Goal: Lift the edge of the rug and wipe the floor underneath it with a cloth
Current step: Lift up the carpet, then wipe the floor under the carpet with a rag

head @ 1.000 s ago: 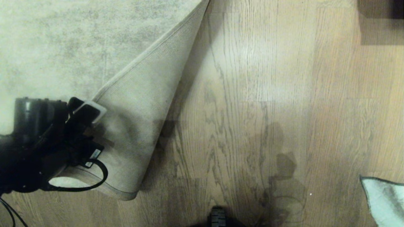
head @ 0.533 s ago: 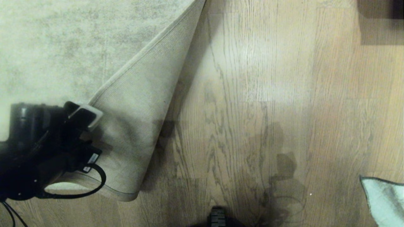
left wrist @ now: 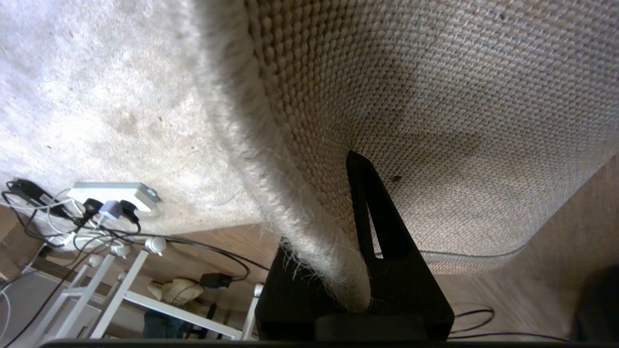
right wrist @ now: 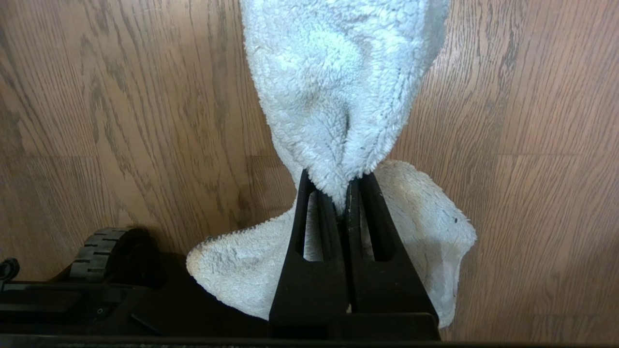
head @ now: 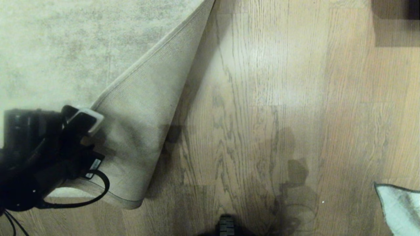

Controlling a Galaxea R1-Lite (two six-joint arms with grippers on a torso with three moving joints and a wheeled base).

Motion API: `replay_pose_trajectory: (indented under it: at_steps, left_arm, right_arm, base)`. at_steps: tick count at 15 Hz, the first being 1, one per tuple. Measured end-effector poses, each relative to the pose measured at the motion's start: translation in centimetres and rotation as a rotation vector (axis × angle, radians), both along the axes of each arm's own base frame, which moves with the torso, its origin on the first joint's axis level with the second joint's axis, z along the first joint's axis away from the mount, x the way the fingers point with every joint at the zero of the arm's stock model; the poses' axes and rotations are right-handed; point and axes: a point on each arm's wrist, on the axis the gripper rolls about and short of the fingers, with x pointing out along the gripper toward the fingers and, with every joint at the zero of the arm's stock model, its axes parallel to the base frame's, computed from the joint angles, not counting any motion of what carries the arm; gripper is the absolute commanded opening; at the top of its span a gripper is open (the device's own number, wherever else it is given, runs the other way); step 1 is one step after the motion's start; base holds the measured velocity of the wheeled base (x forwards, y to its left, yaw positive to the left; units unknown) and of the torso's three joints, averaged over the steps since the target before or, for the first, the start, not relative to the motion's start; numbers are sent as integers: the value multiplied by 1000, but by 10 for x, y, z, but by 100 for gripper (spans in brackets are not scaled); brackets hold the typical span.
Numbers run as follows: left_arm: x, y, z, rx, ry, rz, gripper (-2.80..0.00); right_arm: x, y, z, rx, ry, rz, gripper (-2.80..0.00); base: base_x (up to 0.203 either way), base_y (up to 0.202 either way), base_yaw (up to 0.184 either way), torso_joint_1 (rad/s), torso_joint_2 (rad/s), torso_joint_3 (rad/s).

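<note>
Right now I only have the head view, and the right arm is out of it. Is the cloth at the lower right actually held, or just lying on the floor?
Observer: Held. In the right wrist view the right gripper is shut on the cloth, which bunches between the fingers.
Operator: Is the left gripper really gripping the rug edge?
Observer: Yes. In the left wrist view the left gripper is shut on the rug edge, with the pile side against one finger and the woven underside against the other.
Operator: Anything behind the rug?
Observer: A white power strip with plugs and cables lies on the rug past the fold.
</note>
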Motion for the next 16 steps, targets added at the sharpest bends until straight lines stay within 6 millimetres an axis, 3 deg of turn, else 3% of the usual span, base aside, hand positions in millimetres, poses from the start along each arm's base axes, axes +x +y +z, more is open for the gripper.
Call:
replay_pose_trajectory:
  at_steps: [16]
  left_arm:
    - [-22,6,-12,-11,30,-20,-280]
  right_arm:
    - [0,0,0,-28,-2,-2,-280]
  base:
    - [0,0,0,0,0,0]
